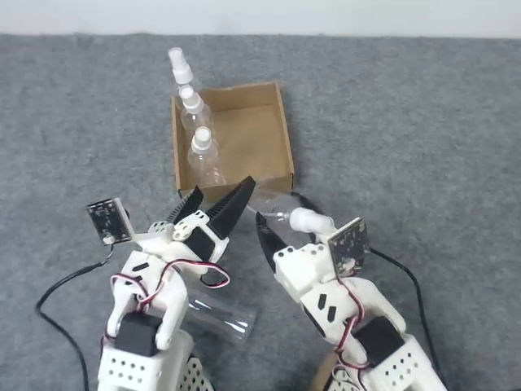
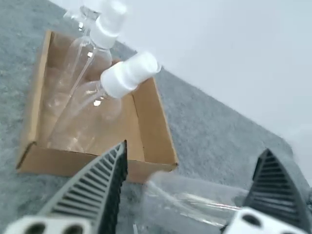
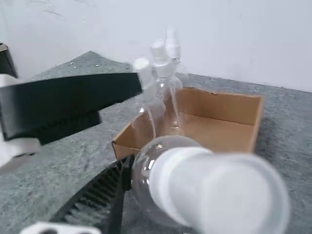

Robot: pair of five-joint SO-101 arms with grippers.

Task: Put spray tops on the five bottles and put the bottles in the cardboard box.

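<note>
**Left, near.** Left gripper raised over the table and angled toward the near wall of the cardboard box. Fingers spread wide, nothing between them. Under its arm, a spare bottle lying on its side on the table, spray top not discernible.

**Centre, far.** Box open upward, with three capped bottles upright in a row along its left wall.

**Centre right.** Fourth bottle carried off the table, just near of the box's near right corner. Lies roughly level, white spray top pointing back toward the right arm.

**Handling (judged).** Empty clear plastic, so probably light and thin-walled. Smooth and round, apt to twist or slip in the pads and to dent under a hard squeeze. Best taken across the straight body below the shoulder, never by the spray top.

**Right, near.** Right gripper clamped on the fourth bottle close to its shoulder, wrist reaching far and left toward the box.
</note>
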